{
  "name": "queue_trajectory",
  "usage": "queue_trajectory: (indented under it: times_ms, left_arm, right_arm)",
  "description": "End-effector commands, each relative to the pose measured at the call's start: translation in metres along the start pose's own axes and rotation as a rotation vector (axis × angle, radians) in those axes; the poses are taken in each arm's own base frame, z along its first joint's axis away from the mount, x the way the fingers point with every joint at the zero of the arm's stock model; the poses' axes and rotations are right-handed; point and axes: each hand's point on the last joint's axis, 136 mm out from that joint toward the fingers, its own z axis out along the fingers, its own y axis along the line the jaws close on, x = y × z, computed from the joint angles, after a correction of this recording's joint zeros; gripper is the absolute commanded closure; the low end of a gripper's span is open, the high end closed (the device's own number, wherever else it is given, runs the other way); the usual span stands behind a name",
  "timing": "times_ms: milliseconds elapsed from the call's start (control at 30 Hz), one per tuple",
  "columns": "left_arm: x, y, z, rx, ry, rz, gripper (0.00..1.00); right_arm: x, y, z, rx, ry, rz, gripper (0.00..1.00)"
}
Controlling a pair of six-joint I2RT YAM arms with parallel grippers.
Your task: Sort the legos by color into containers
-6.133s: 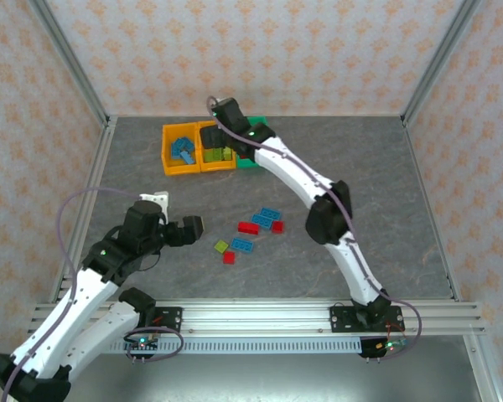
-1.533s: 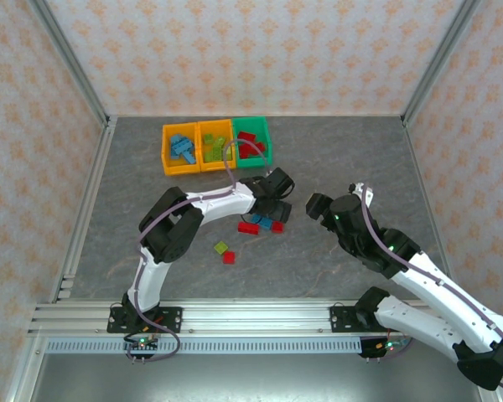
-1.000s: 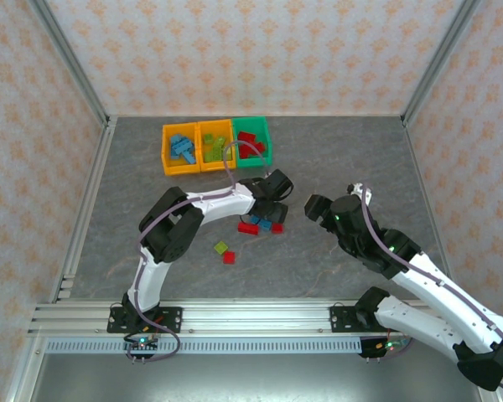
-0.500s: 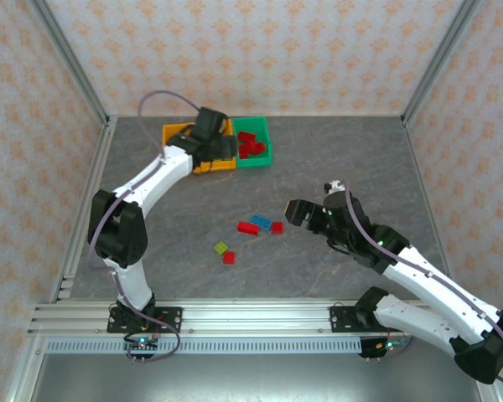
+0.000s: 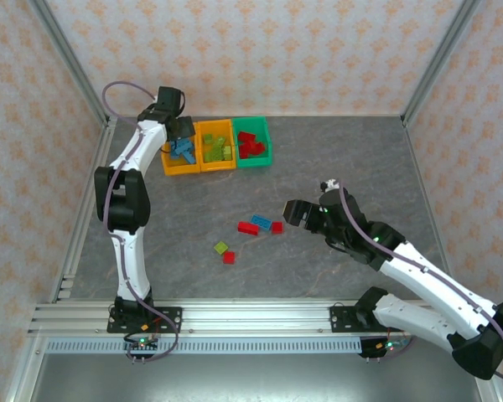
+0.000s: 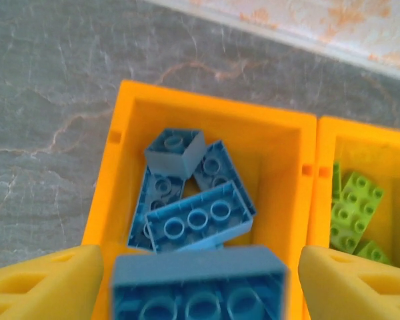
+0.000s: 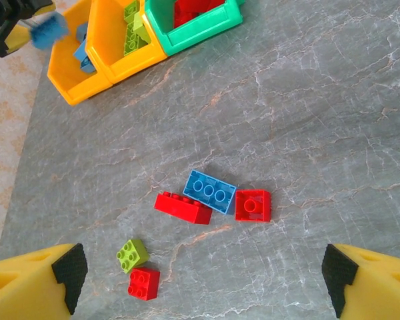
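1. The left hand (image 5: 179, 128) hangs over the left orange-yellow bin (image 6: 110, 173) with its jaws apart. A blurred blue brick (image 6: 199, 283) sits loose between its fingers (image 6: 47, 283), touching neither, apparently dropping.
2. A clean release wants the hand centred within the bin's walls, so the brick lands among the blue bricks (image 6: 187, 200) already inside, not next door.
3. The middle orange-yellow bin (image 5: 218, 166) holds lime green bricks (image 6: 350, 207); the green bin (image 5: 253, 162) holds red bricks (image 5: 250, 144).
4. The right hand (image 7: 201, 267), spread wide and empty, hovers above five loose bricks (image 7: 209, 191) on the counter (image 5: 360, 151): three red, one blue, one lime green.
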Motion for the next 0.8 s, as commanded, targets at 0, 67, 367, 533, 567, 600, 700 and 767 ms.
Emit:
queue_trajectory:
  times_ms: [0,67,367,533,567,600,700,767]
  left_arm:
    - [-0.006,-0.005,-0.035,0.038,-0.029,-0.022,0.15]
    - [-0.004,-0.008,-0.052,0.076,-0.048,-0.043,0.13]
    - [0.04,-0.026,-0.185,0.272,-0.186,0.011,0.09]
    - [0.095,-0.029,-0.255,0.331,-0.209,0.17,0.07]
    - [0.107,-0.028,-0.269,0.353,-0.205,0.21,0.07]
    - [0.118,-0.028,-0.279,0.38,-0.193,0.248,0.06]
    - [0.159,-0.026,-0.302,0.491,-0.09,0.377,0.01]
    - [0.181,-0.012,-0.309,0.494,-0.034,0.425,0.0]
  right_arm:
    - [-0.01,0.006,-0.004,0.001,-0.015,-0.02,0.07]
    - [-0.009,0.008,-0.003,-0.001,-0.006,-0.022,0.07]
    - [0.001,0.016,0.017,0.025,0.058,-0.077,0.09]
    - [0.033,0.057,0.046,0.023,0.172,-0.258,0.12]
    - [0.045,0.068,0.056,0.021,0.211,-0.297,0.12]
    - [0.053,0.077,0.062,0.011,0.234,-0.32,0.13]
    - [0.092,0.095,0.091,0.017,0.331,-0.399,0.14]
    - [0.115,0.105,0.109,0.024,0.378,-0.454,0.14]
